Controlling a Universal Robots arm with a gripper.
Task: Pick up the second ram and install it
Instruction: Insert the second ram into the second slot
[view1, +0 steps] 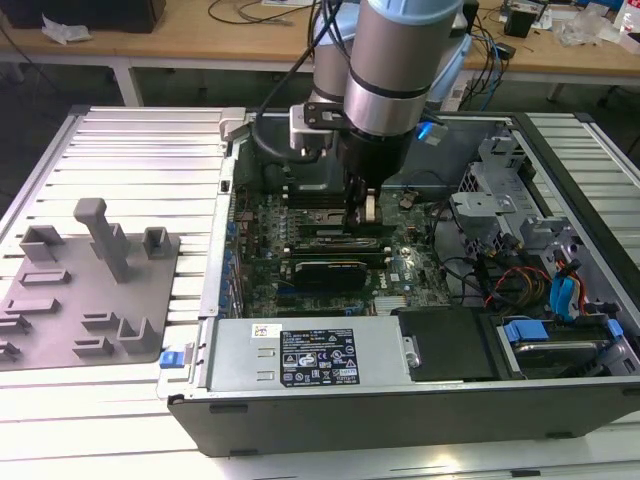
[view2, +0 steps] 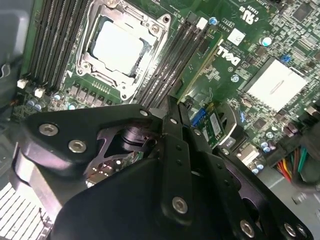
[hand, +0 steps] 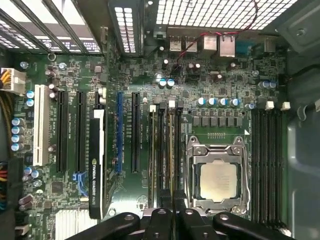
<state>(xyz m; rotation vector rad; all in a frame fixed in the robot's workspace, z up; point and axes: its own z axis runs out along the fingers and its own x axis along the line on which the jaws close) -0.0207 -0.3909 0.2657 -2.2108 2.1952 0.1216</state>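
One arm: we see it standing straight down into the open computer case (view1: 400, 415), which lies to the exterior view's right of a grey fixture tray (view1: 60, 335).
Gripper: the gripper (view1: 365, 222) hangs low over the motherboard (view1: 405, 268), near the middle of the case and far from the case's near wall.
Fingers: in both wrist views they are drawn narrow, almost together, and we read them as clamped on the top edge of a thin board.
Second ram: the second ram (hand: 171, 150) stands on edge between those fingers, greenish-tan, running along the bank of black memory slots (hand: 161, 150). In the second wrist view the second ram (view2: 202, 67) shows its green face slanting away from the gripper (view2: 172, 109).
Neighbours: the processor (hand: 218, 181) sits just beside the slots on one side. The black expansion card (hand: 98, 165) lies well apart on the other.
Depth: we cannot tell whether the lower edge has entered the slot, or whether the white latch (hand: 171, 104) at the far end has closed.
Step in hand: we judge the pick-up done and the install under way, with the board lined up along its slot.
What seating calls for: in our judgement, a straight, even push down, the board square to the slot. A tilt could jam one end.
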